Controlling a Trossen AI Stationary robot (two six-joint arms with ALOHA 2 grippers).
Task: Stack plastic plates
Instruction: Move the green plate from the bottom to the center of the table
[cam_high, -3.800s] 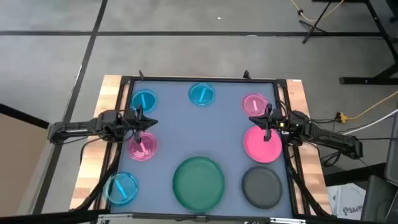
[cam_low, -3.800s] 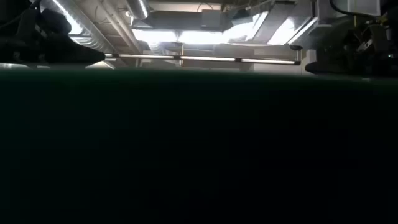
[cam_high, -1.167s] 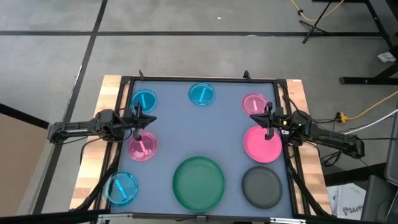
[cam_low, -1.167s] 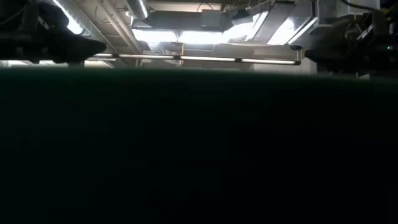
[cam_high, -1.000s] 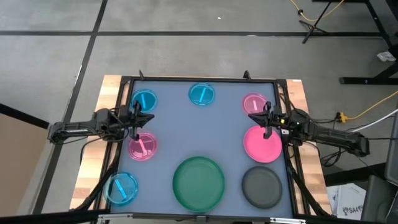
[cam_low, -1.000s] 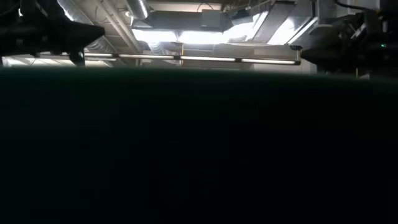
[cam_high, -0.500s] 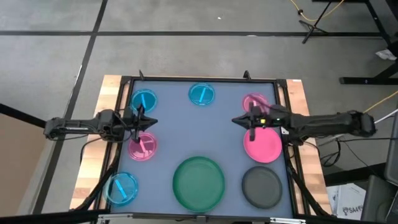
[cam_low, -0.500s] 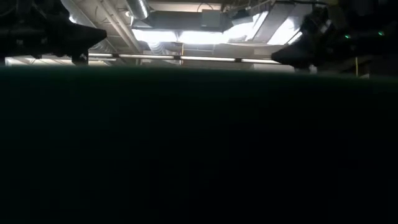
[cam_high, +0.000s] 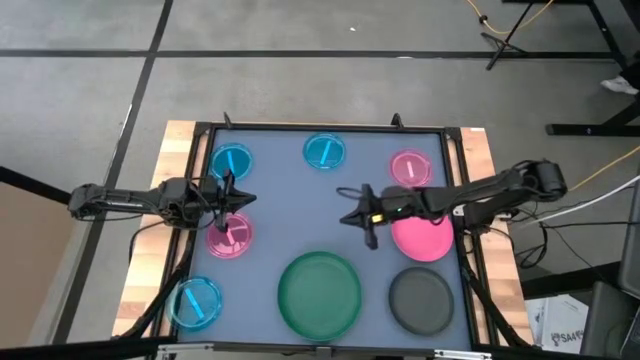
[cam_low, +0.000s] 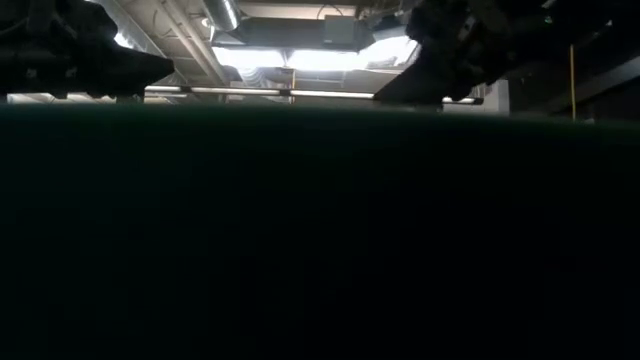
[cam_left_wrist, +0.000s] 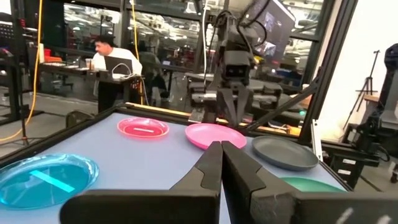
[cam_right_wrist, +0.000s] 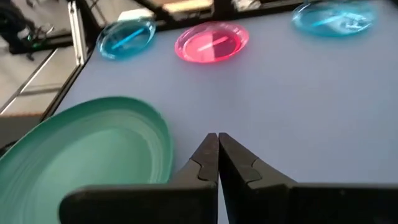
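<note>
The large dark green plate (cam_high: 319, 292) lies flat at the table's near middle, and the dark grey plate (cam_high: 420, 300) to its right. The hot-pink plate (cam_high: 425, 238) lies at the right. A translucent pink plate (cam_high: 410, 168) lies at the far right and another (cam_high: 229, 235) at the left. Blue plates lie far left (cam_high: 232, 160), far middle (cam_high: 325, 151) and near left (cam_high: 195, 302). My right gripper (cam_high: 365, 215) is shut and empty above the table's middle, just beyond the green plate (cam_right_wrist: 87, 162). My left gripper (cam_high: 226, 200) is shut and empty, between the far-left blue plate and the left pink plate.
A dark frame (cam_high: 320, 127) borders the blue-grey table top, with wooden strips outside it. The middle of the table (cam_high: 300, 200) is bare. In the low view the lower part is filled by a dark mass (cam_low: 320, 240). A person sits at a desk (cam_left_wrist: 106, 53) beyond the table.
My right gripper has gone from above the hot-pink plate's far edge toward the table's left, out over the middle, with its arm stretched out; it stays shut. No plate has moved.
</note>
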